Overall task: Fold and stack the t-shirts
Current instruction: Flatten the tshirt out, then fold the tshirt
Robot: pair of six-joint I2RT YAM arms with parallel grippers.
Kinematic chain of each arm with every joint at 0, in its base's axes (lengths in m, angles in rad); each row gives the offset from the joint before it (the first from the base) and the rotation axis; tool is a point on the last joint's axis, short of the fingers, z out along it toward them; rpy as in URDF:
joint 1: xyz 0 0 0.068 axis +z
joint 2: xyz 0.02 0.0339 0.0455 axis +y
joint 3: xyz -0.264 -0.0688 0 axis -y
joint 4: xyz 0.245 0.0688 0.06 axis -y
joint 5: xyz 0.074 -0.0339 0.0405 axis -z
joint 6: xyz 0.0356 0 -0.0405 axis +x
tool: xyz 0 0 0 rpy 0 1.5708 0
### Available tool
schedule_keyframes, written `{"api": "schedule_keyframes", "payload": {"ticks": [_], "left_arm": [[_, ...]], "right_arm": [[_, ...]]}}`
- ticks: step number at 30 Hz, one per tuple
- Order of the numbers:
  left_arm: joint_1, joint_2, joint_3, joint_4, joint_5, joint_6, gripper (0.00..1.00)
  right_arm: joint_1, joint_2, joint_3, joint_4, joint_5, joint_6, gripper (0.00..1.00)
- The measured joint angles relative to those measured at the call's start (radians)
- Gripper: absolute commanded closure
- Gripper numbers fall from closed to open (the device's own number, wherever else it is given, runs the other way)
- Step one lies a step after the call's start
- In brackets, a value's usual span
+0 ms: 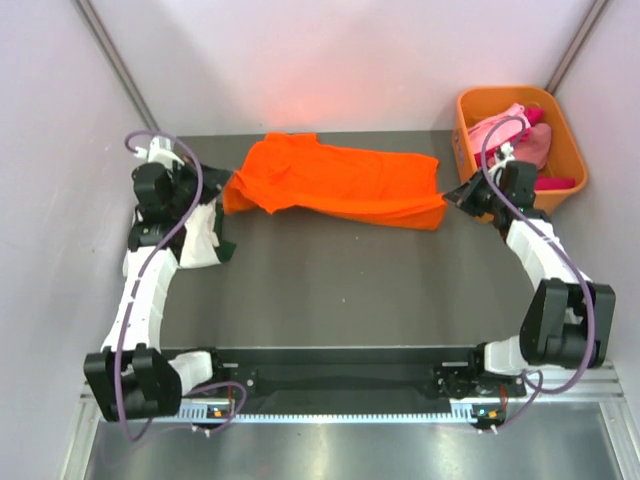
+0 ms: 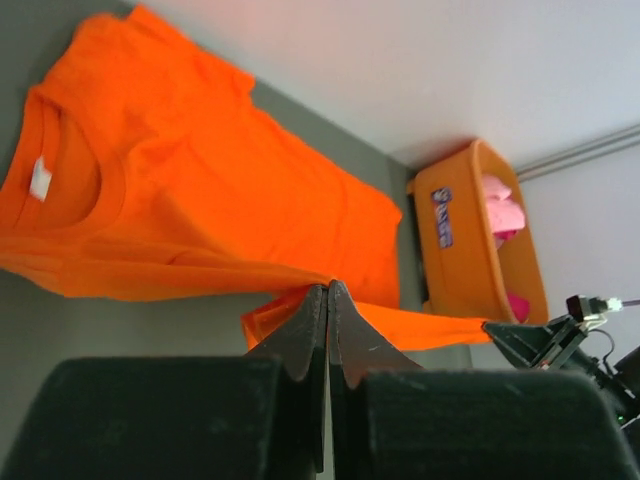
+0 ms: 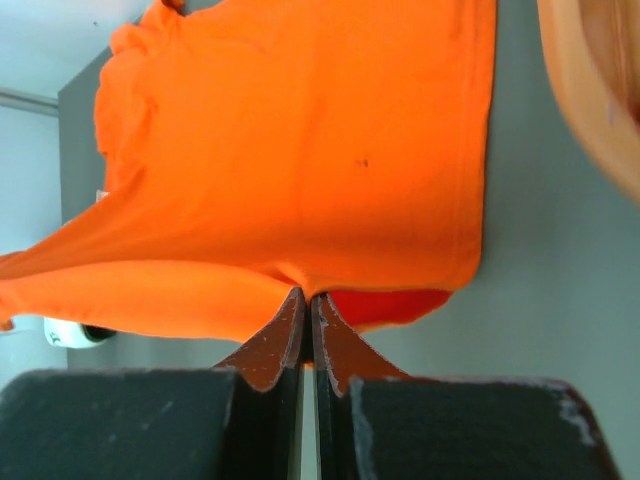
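A bright orange t-shirt (image 1: 340, 180) lies spread across the back of the grey table, collar end to the left. My left gripper (image 1: 230, 197) is shut on its left edge; in the left wrist view the fingertips (image 2: 328, 290) pinch a fold of orange cloth (image 2: 200, 190). My right gripper (image 1: 450, 197) is shut on the shirt's right corner. In the right wrist view its tips (image 3: 306, 297) clamp the hem of the orange t-shirt (image 3: 300, 150). A stretch of cloth hangs taut between the two grippers. Beside the left arm lies a white t-shirt (image 1: 203, 237) with a dark print.
An orange plastic bin (image 1: 568, 150) stands at the back right corner, holding pink and magenta t-shirts (image 1: 515, 135). The same bin (image 2: 460, 240) shows in the left wrist view, close behind the right gripper. Pale walls close in the table on three sides.
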Motion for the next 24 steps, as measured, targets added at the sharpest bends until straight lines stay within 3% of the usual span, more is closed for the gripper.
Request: {"api": "schedule_keyframes", "payload": {"ticks": [7, 17, 24], "left_arm": [[0.001, -0.154, -0.160, -0.192, 0.000, 0.056, 1.00], [0.002, -0.508, -0.278, -0.417, -0.009, 0.102, 1.00], [0.002, -0.560, -0.289, -0.523, -0.007, 0.101, 1.00]], "right_arm": [[0.002, -0.158, -0.195, -0.008, 0.019, -0.026, 1.00], [0.006, -0.462, -0.406, -0.090, 0.045, -0.059, 1.00], [0.007, -0.583, -0.440, -0.190, 0.088, -0.073, 1.00]]}}
